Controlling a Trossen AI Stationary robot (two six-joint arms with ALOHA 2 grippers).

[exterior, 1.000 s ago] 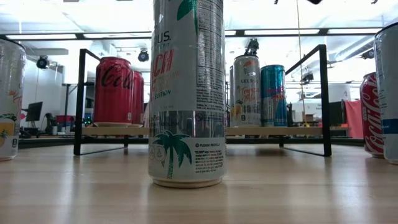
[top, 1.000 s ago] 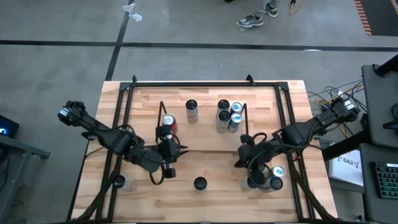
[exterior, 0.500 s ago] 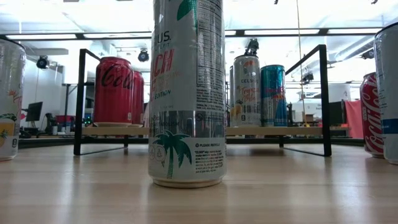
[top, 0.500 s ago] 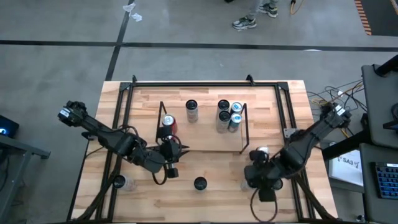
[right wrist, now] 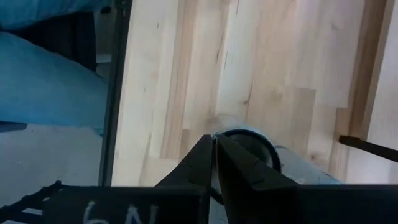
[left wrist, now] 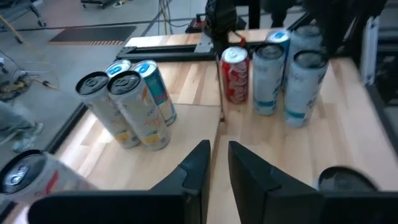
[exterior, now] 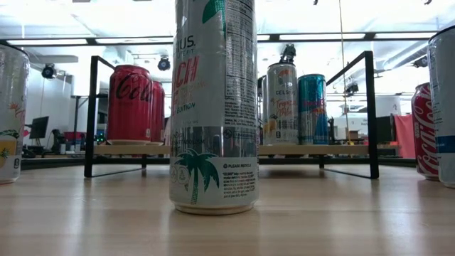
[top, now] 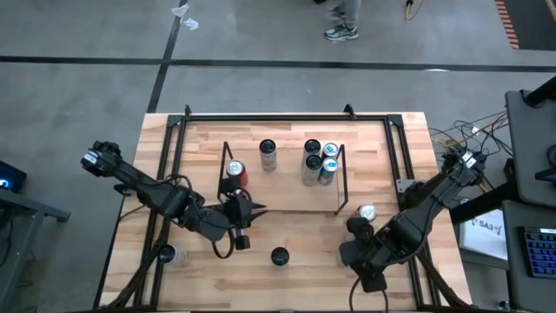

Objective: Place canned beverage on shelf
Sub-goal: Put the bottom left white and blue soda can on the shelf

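Over the table's near right corner the right gripper (top: 359, 276) hung empty with fingers together above loose cans (top: 367, 213), the shelf (top: 282, 207) well to its left, so I judged a pick came next, needing opened jaws; the left gripper (top: 242, 241) waited nearly closed, empty.

The right arm (top: 408, 222) has swung back toward the table's near right corner, uncovering a can (top: 367, 213) beside the shelf (top: 340, 178).
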